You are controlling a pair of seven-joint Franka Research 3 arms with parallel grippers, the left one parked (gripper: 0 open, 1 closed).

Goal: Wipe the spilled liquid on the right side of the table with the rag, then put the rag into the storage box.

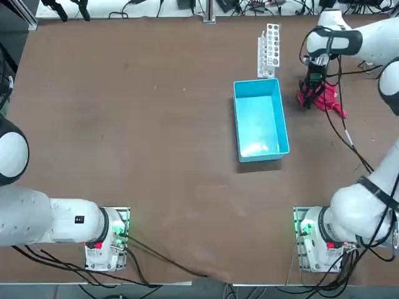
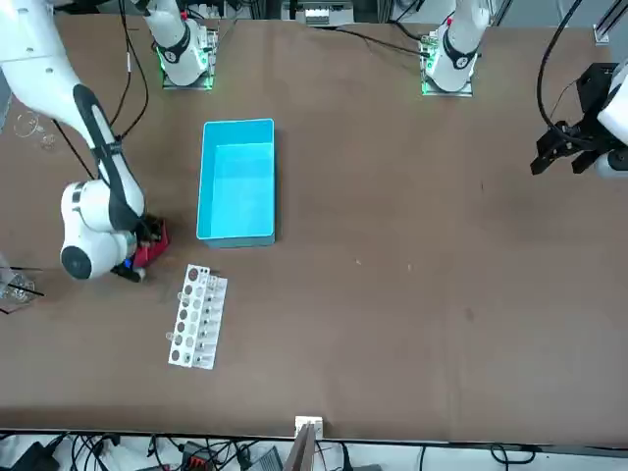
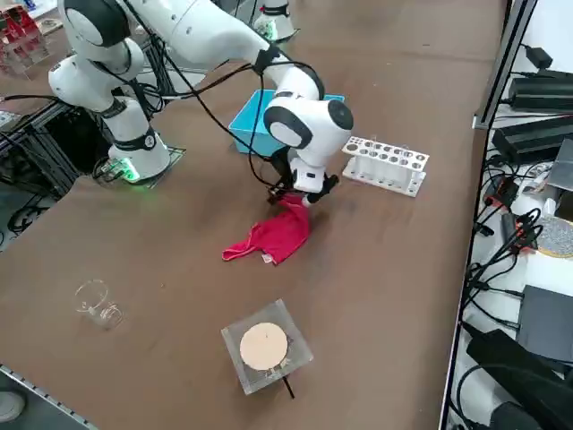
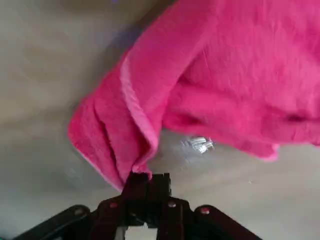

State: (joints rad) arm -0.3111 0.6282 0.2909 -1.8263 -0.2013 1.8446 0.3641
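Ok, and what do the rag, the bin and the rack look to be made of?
Rag: soft, matte cloth, perhaps microfibre, as it folds limply from the right gripper's shut fingers.
Bin: probably plastic, thin-walled, its bottom glossy with a bright glint.
Rack: likely rigid white plastic, though painted metal can't be ruled out.

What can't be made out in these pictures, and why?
- The right gripper's fingertips, shut on the rag: overhead, hidden beneath the right arm.
- The full rag: wrist view, cut off by the picture's edge.
- Any wet patch: overhead, the arm and rag cover part of the table.
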